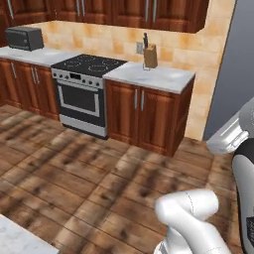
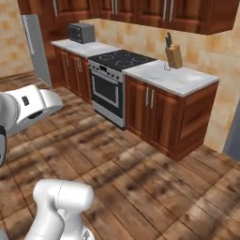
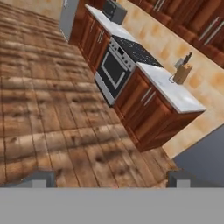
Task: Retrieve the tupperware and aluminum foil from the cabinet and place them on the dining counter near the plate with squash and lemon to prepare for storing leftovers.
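In the left base view the arm rises at the lower right, folded at the elbow with its upper link slanting up toward the right edge, well back from the wall-side table that carries the knife block. The stove and microwave lie further left. The wall cabinets above have their doors closed, and I cannot tell whether the tupperware and aluminum foil sit behind any of them. A marble corner at the lower left is probably the dining table. In the right base view the arm stands at the lower left with its forward link lying roughly level, out over bare plank floor, pointing past a grey fridge and well apart from every table. In the hand view the claw looks down and across the floor toward the stove. Its two fingertips stand spread wide at the bottom corners with nothing between them. As for handling, the tupperware should be light, fairly stiff and smooth enough to slip, so I would pinch it across its shorter width, low on the walls, not on a flexing rim. The foil carton is probably light too, but long, and its cardboard could dent. A hold across the slim width near the middle of its length should keep it from tipping.
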You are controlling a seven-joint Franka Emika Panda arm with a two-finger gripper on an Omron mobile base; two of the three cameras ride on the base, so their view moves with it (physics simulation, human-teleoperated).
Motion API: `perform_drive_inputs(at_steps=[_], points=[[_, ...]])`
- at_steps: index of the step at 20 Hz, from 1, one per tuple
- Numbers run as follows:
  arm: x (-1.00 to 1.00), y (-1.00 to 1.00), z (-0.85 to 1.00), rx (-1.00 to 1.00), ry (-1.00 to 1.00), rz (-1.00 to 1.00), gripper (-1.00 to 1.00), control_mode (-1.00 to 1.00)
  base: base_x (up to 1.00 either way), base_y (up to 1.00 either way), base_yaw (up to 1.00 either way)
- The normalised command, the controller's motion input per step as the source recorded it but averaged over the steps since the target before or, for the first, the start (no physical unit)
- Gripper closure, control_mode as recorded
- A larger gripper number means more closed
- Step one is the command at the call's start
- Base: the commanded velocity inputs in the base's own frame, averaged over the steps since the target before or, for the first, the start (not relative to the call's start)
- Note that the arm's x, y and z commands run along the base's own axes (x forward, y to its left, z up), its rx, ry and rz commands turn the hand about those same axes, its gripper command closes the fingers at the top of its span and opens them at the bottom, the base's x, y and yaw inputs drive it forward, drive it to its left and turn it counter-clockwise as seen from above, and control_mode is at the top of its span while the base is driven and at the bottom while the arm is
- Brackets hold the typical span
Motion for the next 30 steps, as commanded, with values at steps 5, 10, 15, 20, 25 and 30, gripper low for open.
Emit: perform_drive_inputs(at_steps=[5,10,15,20,25,30], points=[[0.00,0.00,0.00,0.00,0.00,0.00,-1.00,1.00,1.00,0.00,0.47],[0.00,0.00,0.00,0.00,0.00,0.00,-1.00,1.00,1.00,0.00,0.32],[0.00,0.00,0.00,0.00,0.00,0.00,-1.00,1.00,1.00,0.09,0.18],[0.00,0.00,0.00,0.00,0.00,0.00,-1.00,1.00,1.00,0.24,0.05],[0.00,0.00,0.00,0.00,0.00,0.00,-1.00,1.00,1.00,0.41,0.04],[0.00,0.00,0.00,0.00,0.00,0.00,-1.00,1.00,1.00,0.43,0.02]])
